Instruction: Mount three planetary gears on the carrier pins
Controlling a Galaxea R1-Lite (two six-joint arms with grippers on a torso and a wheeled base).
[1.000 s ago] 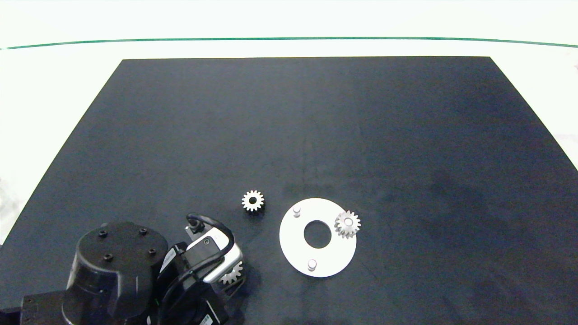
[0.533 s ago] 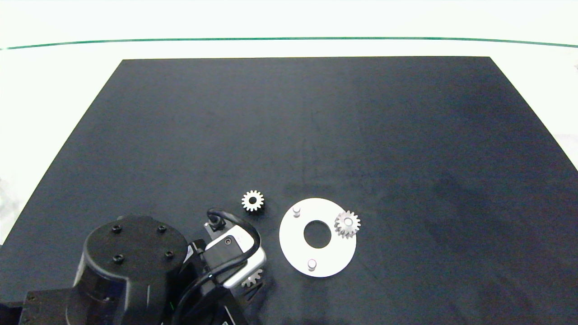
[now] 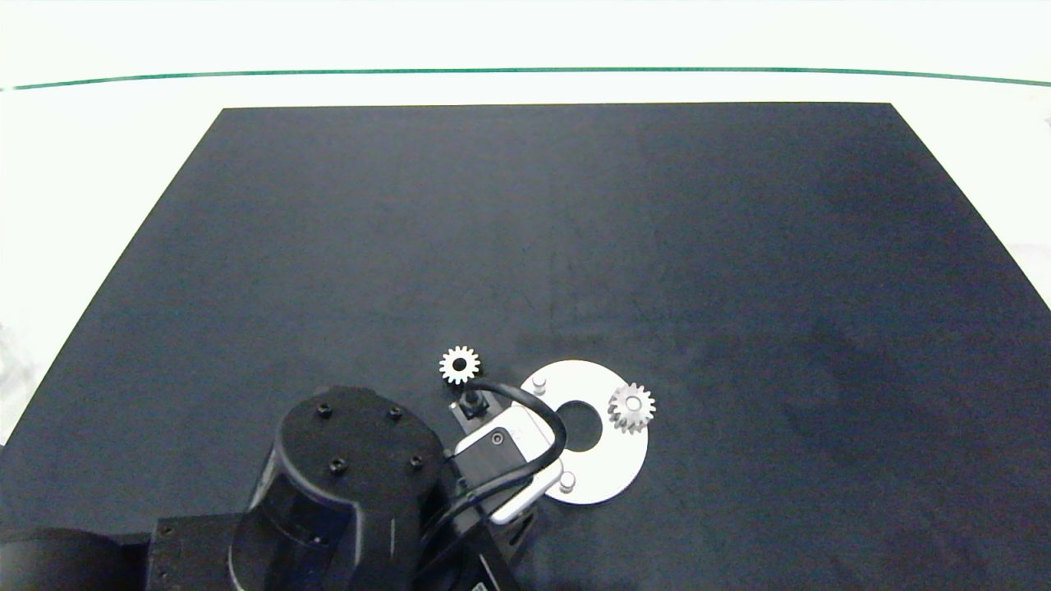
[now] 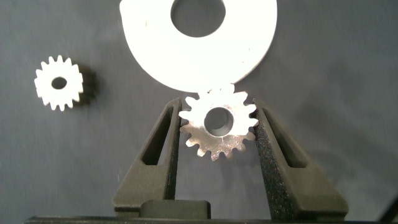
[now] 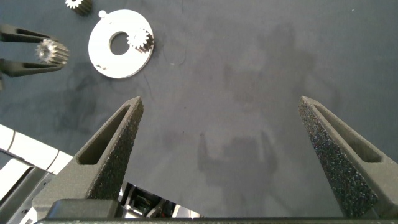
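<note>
The left gripper (image 4: pixel 217 127) is closed on one of the planetary gears, the held gear (image 4: pixel 218 122), with one grey finger (image 4: pixel 166 144) pressed against the teeth on each side. The gear lies flat between the fingers, its centre hole facing the wrist camera. In the head view the left arm (image 3: pixel 345 484) enters from the left and its wrist covers the near-left part of the white disc (image 3: pixel 612 468); the gripper itself is hidden under the wrist there.

Just beyond the fingertips, the rim of the white disc (image 4: pixel 255 43) meets the far edge of the held gear in the left wrist view; whether the two touch or the gear hangs above the disc cannot be told. The large centre hole (image 4: pixel 198 14) of the disc lies further out from the gripper, on the same line.

Two carrier pins are visible: one (image 3: pixel 539 383) on the far-left part of the disc, close beside the wrist cable, and one (image 3: pixel 566 481) at the near edge, just beside the wrist housing. The third pin carries a seated gear (image 3: pixel 631 407), on the side of the disc away from the left gripper.

A loose gear (image 3: pixel 459 364) lies flat on the black mat (image 3: pixel 739 246), off the disc, just beyond the wrist.

The right gripper (image 5: pixel 221 146) is held well apart from the parts, fingers spread wide and empty, above bare mat.
</note>
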